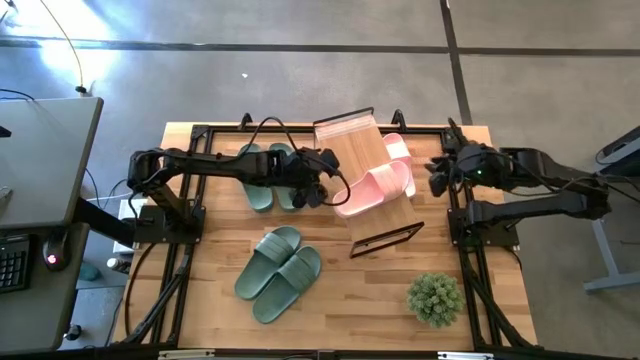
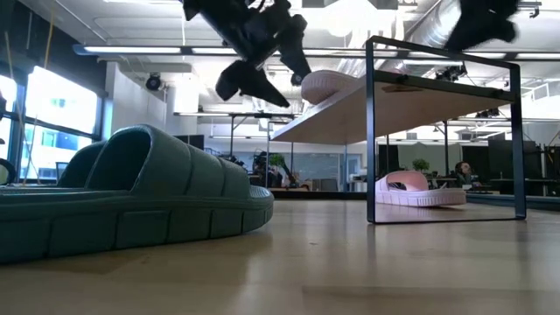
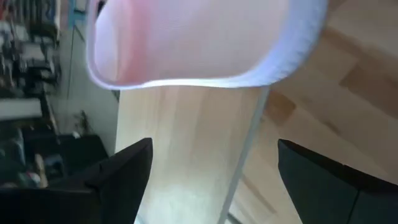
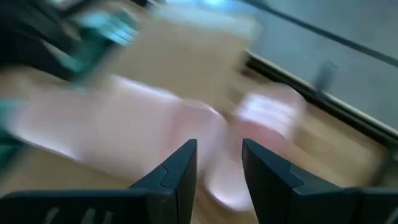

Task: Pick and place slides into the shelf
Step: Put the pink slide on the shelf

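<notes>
The shelf (image 1: 362, 150) stands mid-table, its light wooden panel (image 2: 385, 109) slanting on a black frame. One pale pink slide (image 1: 372, 190) lies on the panel, seen also in the low view (image 2: 328, 85) and close in the left wrist view (image 3: 199, 37). The second pink slide (image 1: 400, 158) rests sole-down on the table by the shelf (image 2: 420, 188). My left gripper (image 1: 325, 190) hovers open just short of the upper slide's end (image 3: 214, 165), touching nothing. My right gripper (image 1: 437, 176) hangs open at the shelf's right (image 4: 219, 155), facing the pink slides.
Two sage-green slides (image 1: 268, 176) lie under my left arm. Another green pair (image 1: 280, 270) sits toward the near edge and fills the low view's foreground (image 2: 131, 192). A small potted plant (image 1: 435, 297) stands near-right. Bare tabletop (image 1: 370, 300) lies between that pair and the plant.
</notes>
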Action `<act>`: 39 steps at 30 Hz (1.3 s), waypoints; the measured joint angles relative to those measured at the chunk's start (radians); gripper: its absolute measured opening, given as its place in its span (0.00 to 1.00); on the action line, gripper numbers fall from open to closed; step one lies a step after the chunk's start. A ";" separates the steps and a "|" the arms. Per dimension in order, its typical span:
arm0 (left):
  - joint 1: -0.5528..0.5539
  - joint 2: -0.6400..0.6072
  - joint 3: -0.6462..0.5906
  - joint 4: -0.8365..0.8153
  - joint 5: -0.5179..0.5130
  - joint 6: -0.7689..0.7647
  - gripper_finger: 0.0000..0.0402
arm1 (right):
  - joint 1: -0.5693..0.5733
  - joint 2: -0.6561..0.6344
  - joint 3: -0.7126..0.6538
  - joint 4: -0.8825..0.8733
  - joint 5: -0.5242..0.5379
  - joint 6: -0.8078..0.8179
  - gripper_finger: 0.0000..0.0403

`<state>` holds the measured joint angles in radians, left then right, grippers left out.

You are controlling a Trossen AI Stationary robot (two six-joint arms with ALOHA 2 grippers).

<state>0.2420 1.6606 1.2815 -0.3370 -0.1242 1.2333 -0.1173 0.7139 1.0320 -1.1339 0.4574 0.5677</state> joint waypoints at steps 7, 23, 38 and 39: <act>-0.002 -0.092 -0.001 -0.057 0.008 -0.336 0.81 | -0.140 0.007 0.000 -0.159 0.054 -0.151 0.29; -0.002 -0.155 0.000 -0.006 0.042 -0.614 0.81 | -0.625 0.000 -0.242 0.290 -0.462 -0.395 0.29; 0.000 -0.155 -0.001 -0.063 0.118 -0.564 0.81 | -0.648 0.060 -0.417 0.483 -0.398 -0.317 0.29; 0.000 -0.155 -0.001 -0.069 0.118 -0.552 0.81 | -0.648 0.060 -0.426 0.510 -0.393 -0.321 0.29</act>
<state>0.2420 1.5055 1.2804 -0.4058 -0.0065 0.6818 -0.7654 0.7735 0.6057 -0.6234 0.0646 0.2463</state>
